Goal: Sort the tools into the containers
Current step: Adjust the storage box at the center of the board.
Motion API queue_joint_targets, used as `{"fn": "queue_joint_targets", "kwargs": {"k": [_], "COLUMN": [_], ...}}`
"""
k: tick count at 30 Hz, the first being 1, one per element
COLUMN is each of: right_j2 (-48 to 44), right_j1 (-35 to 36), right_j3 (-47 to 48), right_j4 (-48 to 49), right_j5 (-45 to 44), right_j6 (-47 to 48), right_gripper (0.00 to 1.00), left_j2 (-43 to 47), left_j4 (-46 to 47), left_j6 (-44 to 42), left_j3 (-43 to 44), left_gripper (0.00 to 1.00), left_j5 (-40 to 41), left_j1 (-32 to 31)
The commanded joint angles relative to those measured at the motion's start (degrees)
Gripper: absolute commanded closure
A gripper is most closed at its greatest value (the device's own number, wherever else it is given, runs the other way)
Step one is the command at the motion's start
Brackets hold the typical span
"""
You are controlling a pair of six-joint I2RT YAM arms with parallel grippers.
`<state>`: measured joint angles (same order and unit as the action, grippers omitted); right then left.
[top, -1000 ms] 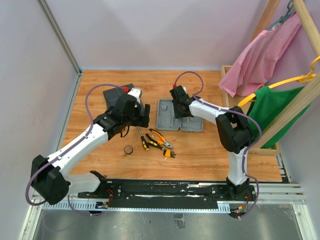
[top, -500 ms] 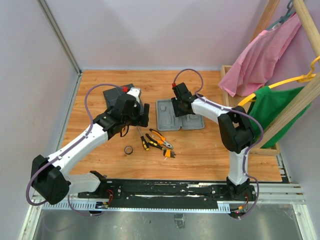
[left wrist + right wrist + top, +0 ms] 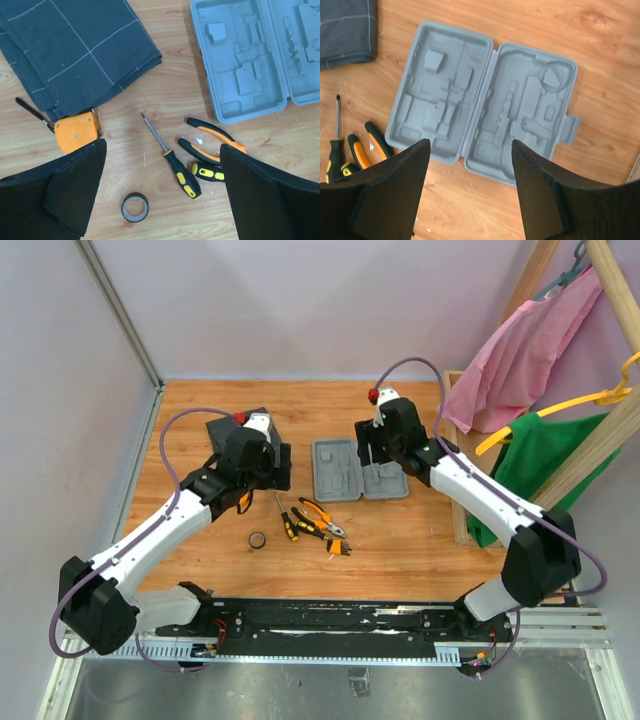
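Wooden tabletop [image 3: 420, 540] between pale walls, seen from my remote station: no tool is sorted yet. The grey case [image 3: 485, 125] lies opened flat at centre, both moulded halves facing up and bare, so I judge it ready to take whatever fits its recesses. My right gripper [image 3: 471, 145] hangs directly above it, jaws parted and holding nothing. The dark pouch [image 3: 75, 45] lies flat to the case's left, and an orange piece [image 3: 75, 131] is tucked against its edge. My left gripper [image 3: 162, 145] hovers over the loose tools with fingers spread wide and empty, placed, I think, to come down on the nearest one. Below it lie one screwdriver [image 3: 175, 167], its tip pointing toward the pouch, and the pliers [image 3: 212, 142] just beside it. A second screwdriver [image 3: 207, 173] rests against the pliers' handles, and the tape ring [image 3: 135, 207] lies apart. The small bit holder [image 3: 340, 547] rests near the pliers. Each arm covers its own side, which should keep them from crossing. A pink garment [image 3: 520, 360] and a green garment [image 3: 545, 465] hang on a rack to the right, outside the job.
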<state>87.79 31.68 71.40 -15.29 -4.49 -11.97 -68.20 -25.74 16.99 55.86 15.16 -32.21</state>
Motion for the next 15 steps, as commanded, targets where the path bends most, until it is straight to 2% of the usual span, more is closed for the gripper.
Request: {"fn": "queue_joint_targets", "kwargs": {"k": [1, 7, 15], "right_j2": [-6.94, -18.13, -29.49], "right_j1": [-0.49, -0.49, -0.51], "right_j3": [-7.33, -18.17, -28.13], "right_j4": [0.33, 0.46, -1.14], "right_j5": [0.02, -0.76, -1.88], "right_j6": [0.08, -2.26, -7.26], "right_gripper": [0.31, 0.22, 0.17], "left_j2": [2.46, 3.51, 2.05], "left_j4": [1.61, 4.34, 8.67], "left_j6": [3.34, 12.0, 20.79], "left_j3": [-0.88, -5.63, -12.49], "left_gripper": [0.01, 0.01, 0.01], "left_j5": [3.12, 3.1, 1.84], "left_j1": [0.51, 0.48, 0.49]}}
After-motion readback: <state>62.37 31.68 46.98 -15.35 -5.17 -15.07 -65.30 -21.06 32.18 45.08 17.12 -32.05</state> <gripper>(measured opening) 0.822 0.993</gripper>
